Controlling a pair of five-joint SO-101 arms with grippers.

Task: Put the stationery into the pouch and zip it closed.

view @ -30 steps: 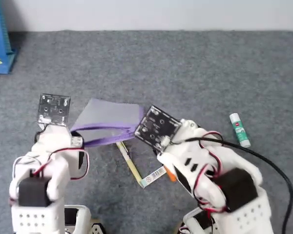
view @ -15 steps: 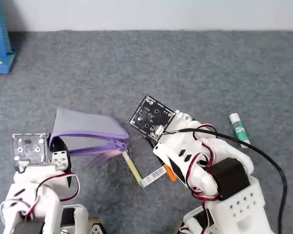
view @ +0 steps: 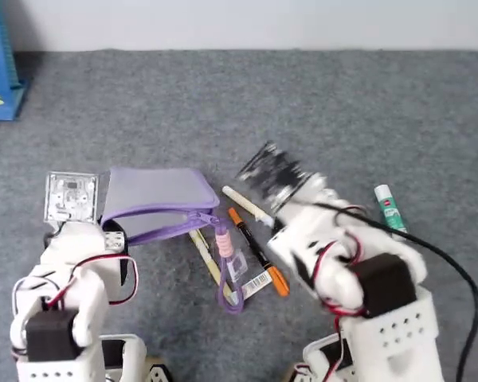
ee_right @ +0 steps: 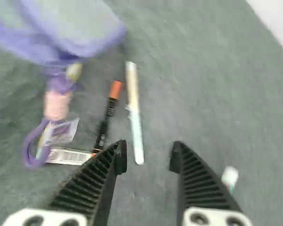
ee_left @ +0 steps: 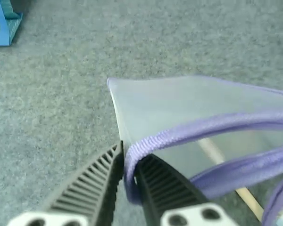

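Since my left end effector (ee_left: 128,157) pinches the pouch (view: 155,195) by its rim, I judge the mouth is propped open for loading. A white pen (view: 247,204) and an orange marker (view: 256,251) lie beside it on the tabletop (view: 303,111). My right end effector (ee_right: 148,150) hangs near them, jaws apart, empty.

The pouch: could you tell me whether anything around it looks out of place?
Yes. The pouch sits with its mouth open, its zip edge pinched in the left end effector, while a white pen, an orange marker and a pencil lie scattered on the carpet outside it; the glue stick lies apart.
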